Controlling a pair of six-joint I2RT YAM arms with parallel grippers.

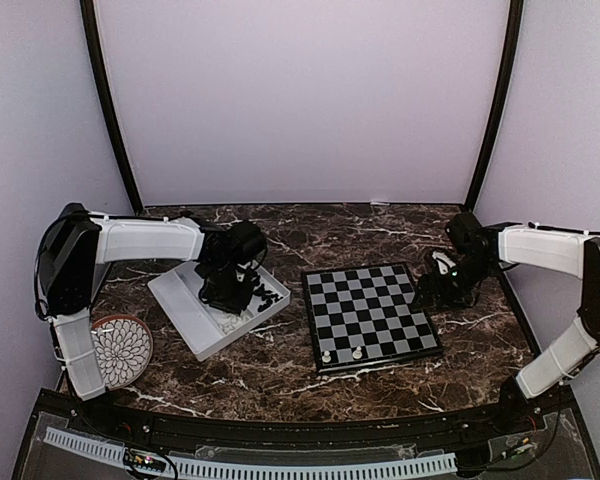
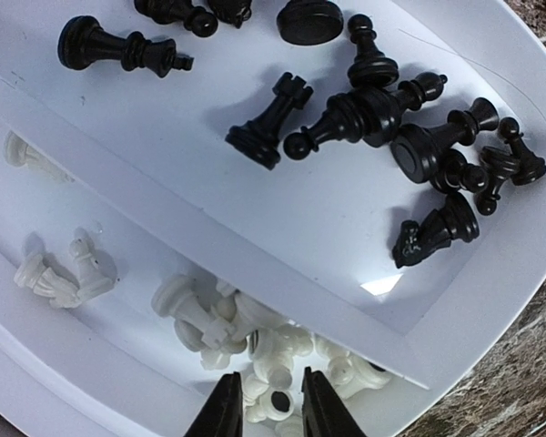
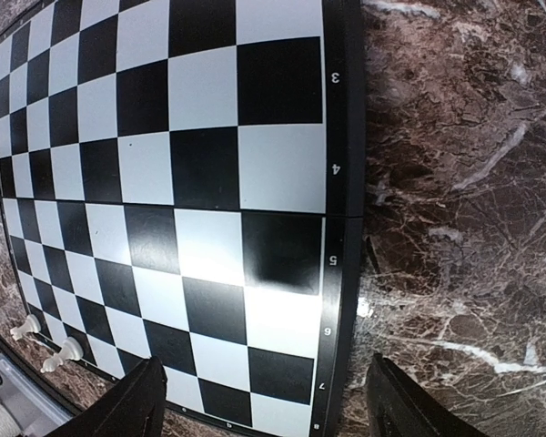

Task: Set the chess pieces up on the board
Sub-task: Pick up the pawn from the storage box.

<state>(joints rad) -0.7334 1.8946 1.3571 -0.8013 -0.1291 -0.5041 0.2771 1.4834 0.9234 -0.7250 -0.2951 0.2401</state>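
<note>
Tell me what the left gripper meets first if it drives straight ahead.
The left gripper would likely meet the white chess pieces heaped in the tray; depth unclear.

From above, the left gripper hides part of the white tray, and the two white pieces on the board are too small to name. Up close, a white piece sits between the jaws, but whether they touch it is unclear.

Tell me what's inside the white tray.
Black chess pieces lie in one compartment of the tray, white pieces in the other. The left claw covers part of the white pile.
</note>
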